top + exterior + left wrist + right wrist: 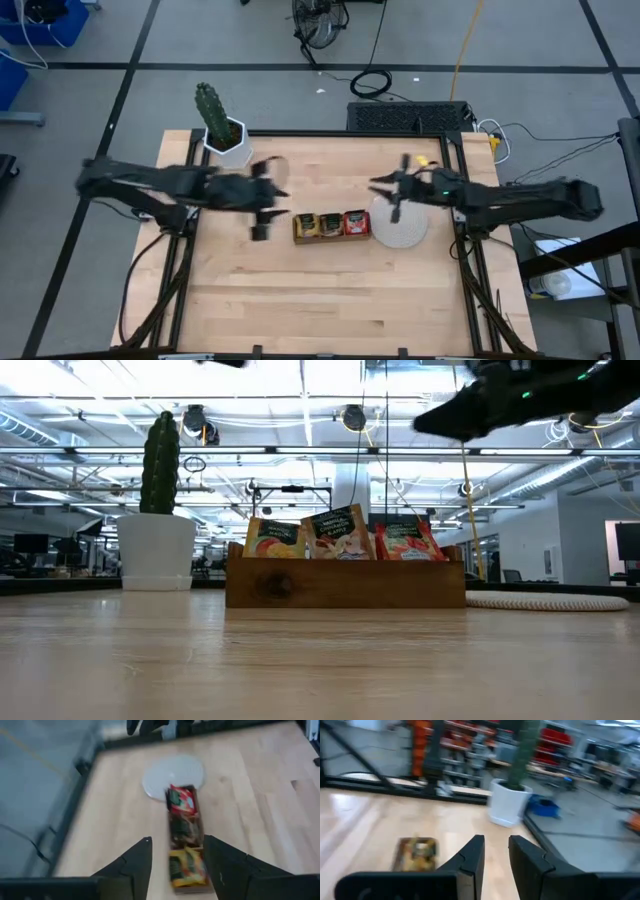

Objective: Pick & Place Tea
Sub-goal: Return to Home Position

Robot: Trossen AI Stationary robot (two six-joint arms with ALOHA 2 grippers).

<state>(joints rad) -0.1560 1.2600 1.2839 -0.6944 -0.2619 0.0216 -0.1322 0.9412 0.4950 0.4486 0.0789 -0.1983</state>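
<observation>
On tabletop [300,300], found tea [330,224] all filed in tray [345,588], sorting seemingly done; left end effector [176,840], right end effector [496,838] parted, empty.

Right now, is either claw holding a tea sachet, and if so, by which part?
Nothing is held. The left claw and the right claw are both open with empty gaps, above the table; the tea sachets sit in the wooden tray.
</observation>
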